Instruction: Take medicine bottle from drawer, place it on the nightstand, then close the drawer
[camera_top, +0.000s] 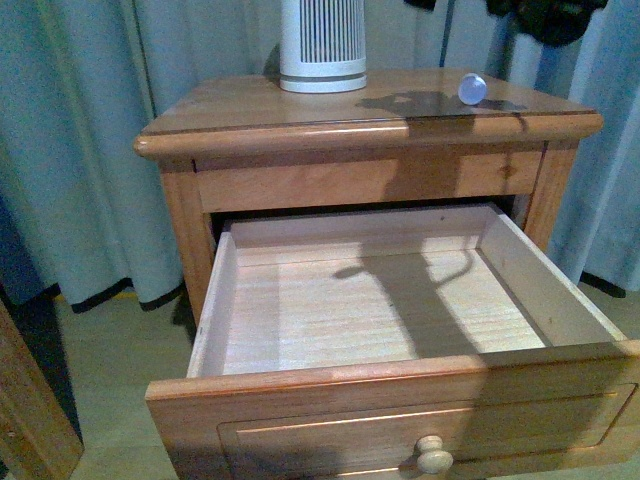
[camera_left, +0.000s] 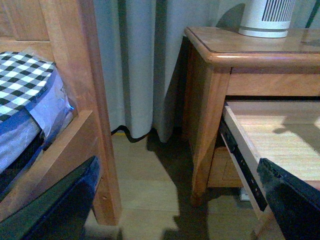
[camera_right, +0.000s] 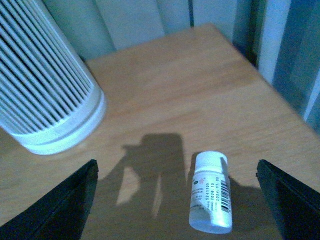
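Note:
The medicine bottle (camera_right: 211, 199) lies on its side on the nightstand top (camera_right: 190, 90); in the front view it (camera_top: 472, 88) shows as a small white round end at the top's right rear. My right gripper (camera_right: 177, 200) is open above the top, its fingers wide on either side of the bottle and apart from it. The upper drawer (camera_top: 380, 300) is pulled far out and its pale wood inside is bare; its knob (camera_top: 434, 456) is at the front. My left gripper (camera_left: 185, 200) is open, low beside the nightstand's left side, next to the drawer's rail (camera_left: 240, 160).
A tall white ribbed device (camera_top: 322, 45) stands at the back of the nightstand top, also in the right wrist view (camera_right: 45, 95). Pale curtains (camera_top: 100, 130) hang behind. A wooden bed frame (camera_left: 75, 100) with checked bedding (camera_left: 25, 80) stands left of the nightstand.

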